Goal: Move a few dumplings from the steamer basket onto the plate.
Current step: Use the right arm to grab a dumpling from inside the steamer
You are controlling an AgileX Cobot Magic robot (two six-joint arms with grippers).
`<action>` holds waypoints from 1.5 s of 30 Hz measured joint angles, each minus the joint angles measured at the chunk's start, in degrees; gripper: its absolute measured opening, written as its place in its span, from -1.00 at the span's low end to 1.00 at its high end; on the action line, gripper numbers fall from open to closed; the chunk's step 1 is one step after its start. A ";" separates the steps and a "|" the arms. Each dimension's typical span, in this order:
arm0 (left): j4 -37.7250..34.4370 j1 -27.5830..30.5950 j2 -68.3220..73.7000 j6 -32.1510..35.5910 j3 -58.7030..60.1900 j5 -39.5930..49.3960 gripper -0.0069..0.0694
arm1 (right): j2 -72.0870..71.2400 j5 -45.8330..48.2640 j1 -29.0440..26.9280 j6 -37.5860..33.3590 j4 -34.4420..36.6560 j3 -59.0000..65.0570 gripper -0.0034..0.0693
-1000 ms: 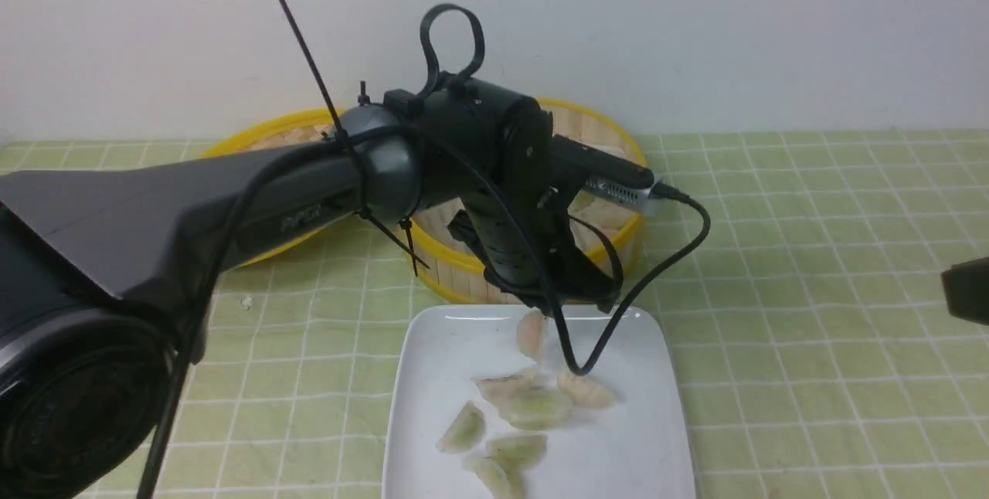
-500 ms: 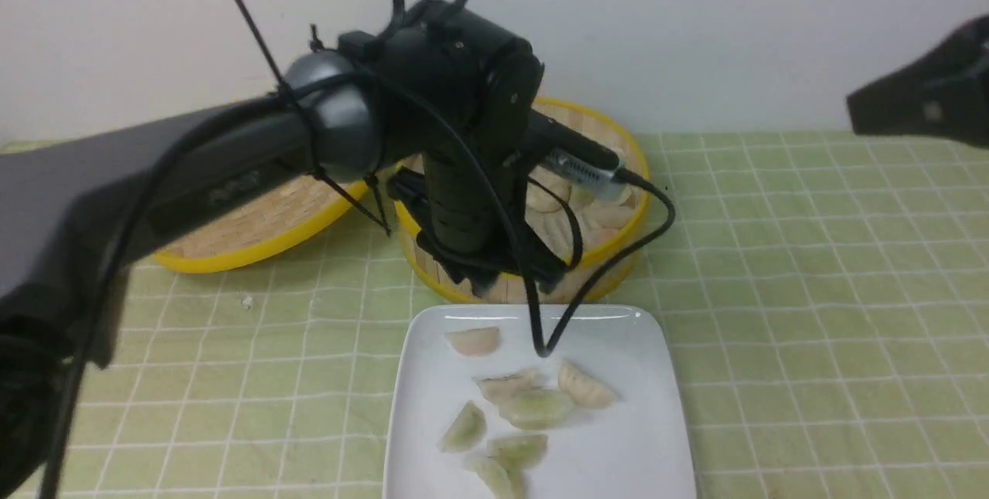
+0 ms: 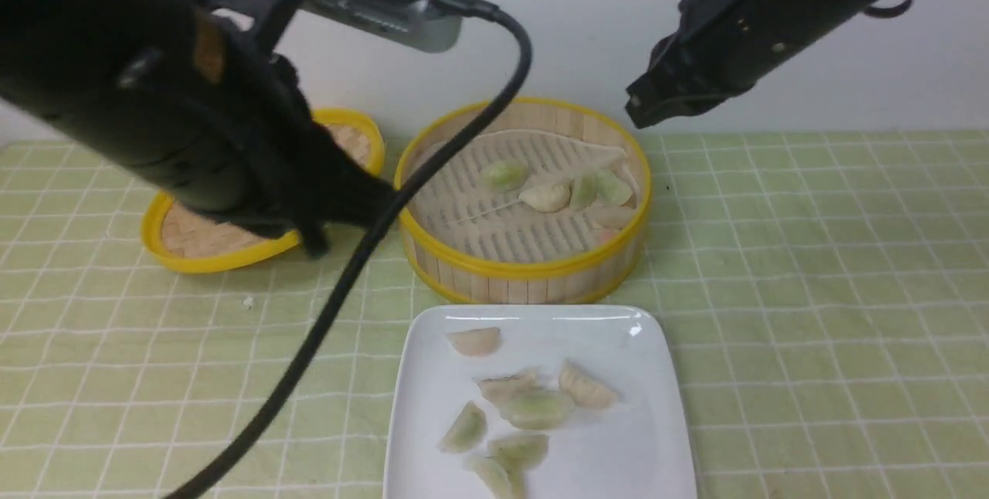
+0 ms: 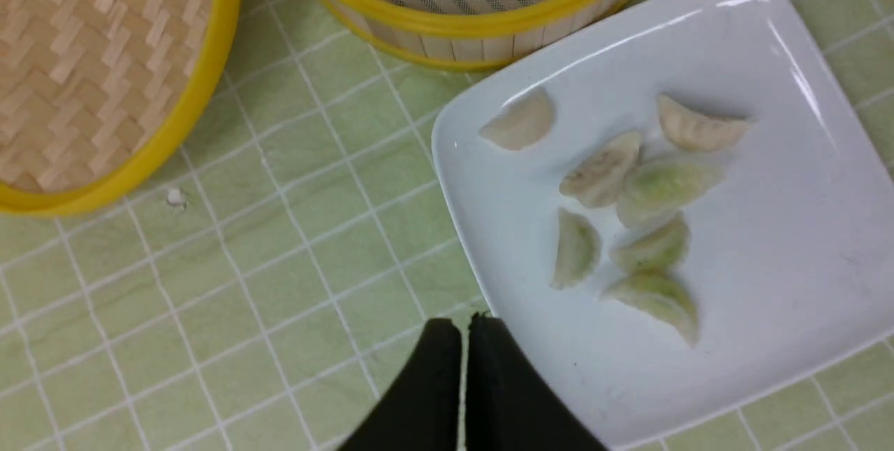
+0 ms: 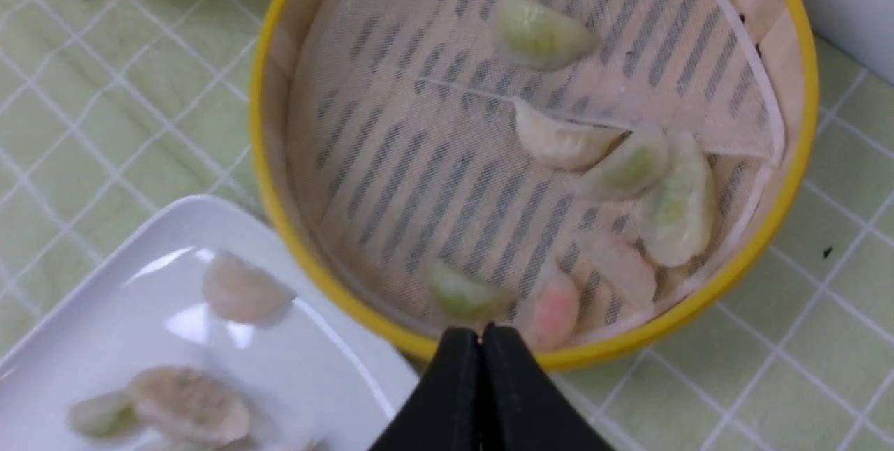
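Claw now shut, clear of basket

Matte-black arms, thick black cable.

Plain white wall behind.

Dumplings lie on the plate, before the steamer basket holding others.
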 joint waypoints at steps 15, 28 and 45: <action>-0.59 0.00 -19.33 -5.24 10.22 0.72 -0.83 | 19.45 -17.00 0.92 0.75 -11.56 -7.09 -0.10; -0.59 0.00 -19.35 -5.24 10.27 2.64 -0.83 | 24.07 -19.76 1.29 7.72 -17.52 -7.71 0.00; -0.59 0.00 -19.35 -5.29 10.27 2.64 -0.83 | 15.77 -1.25 1.29 10.22 -17.97 -19.07 -0.73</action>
